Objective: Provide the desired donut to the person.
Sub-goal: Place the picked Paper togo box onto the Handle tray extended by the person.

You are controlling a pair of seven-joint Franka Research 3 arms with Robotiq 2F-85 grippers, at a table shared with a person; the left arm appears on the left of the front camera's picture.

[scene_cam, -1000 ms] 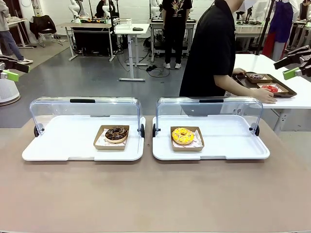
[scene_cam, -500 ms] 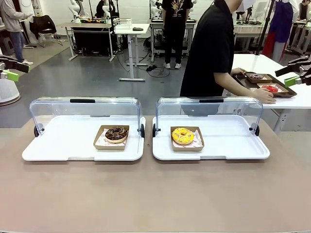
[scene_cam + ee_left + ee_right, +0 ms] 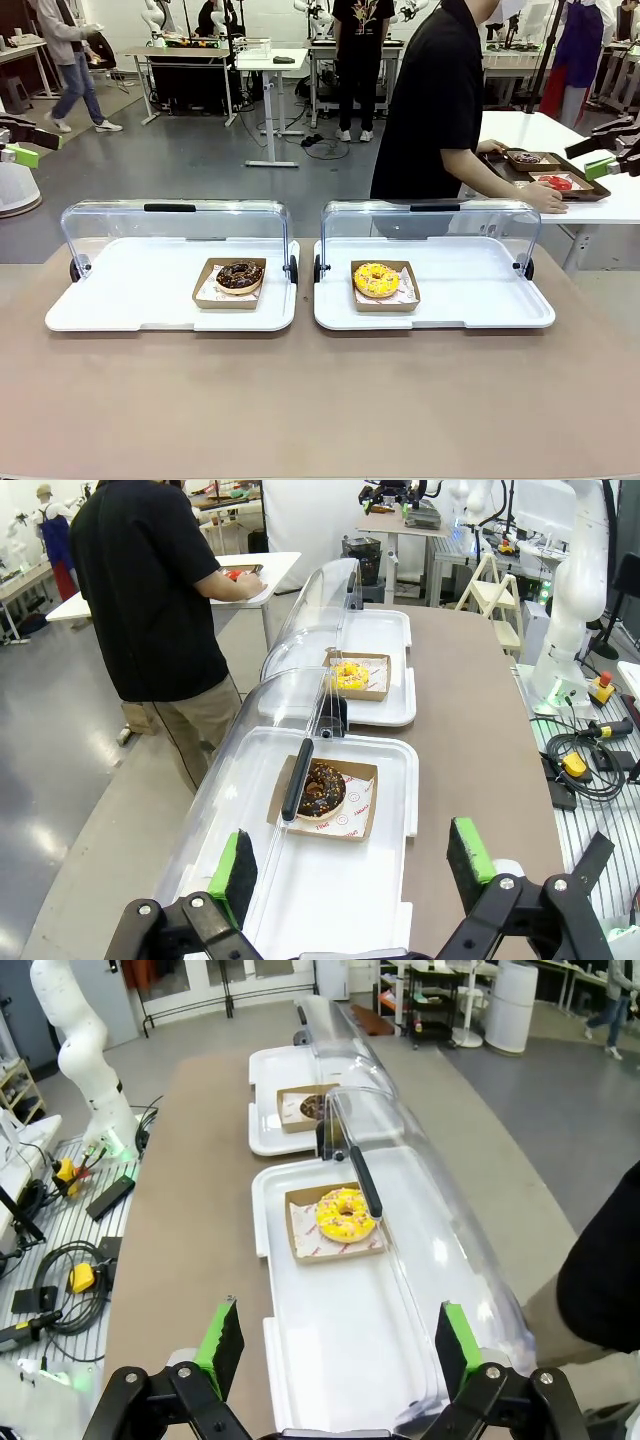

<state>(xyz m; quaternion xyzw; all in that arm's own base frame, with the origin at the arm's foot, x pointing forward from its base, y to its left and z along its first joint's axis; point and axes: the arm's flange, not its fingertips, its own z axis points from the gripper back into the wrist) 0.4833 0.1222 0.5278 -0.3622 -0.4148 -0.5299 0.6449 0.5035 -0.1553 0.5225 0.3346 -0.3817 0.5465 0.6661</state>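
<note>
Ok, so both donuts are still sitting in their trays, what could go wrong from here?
The person faces away toward a side table and signals no choice, so picking the chocolate donut or the yellow donut would be a guess. Each clear lid stands raised behind its tray, so a reaching hand might knock it.

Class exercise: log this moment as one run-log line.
left gripper: open, holding nothing | right gripper: open, holding nothing | chocolate donut: left tray | yellow donut: right tray | person: turned toward side table
</note>
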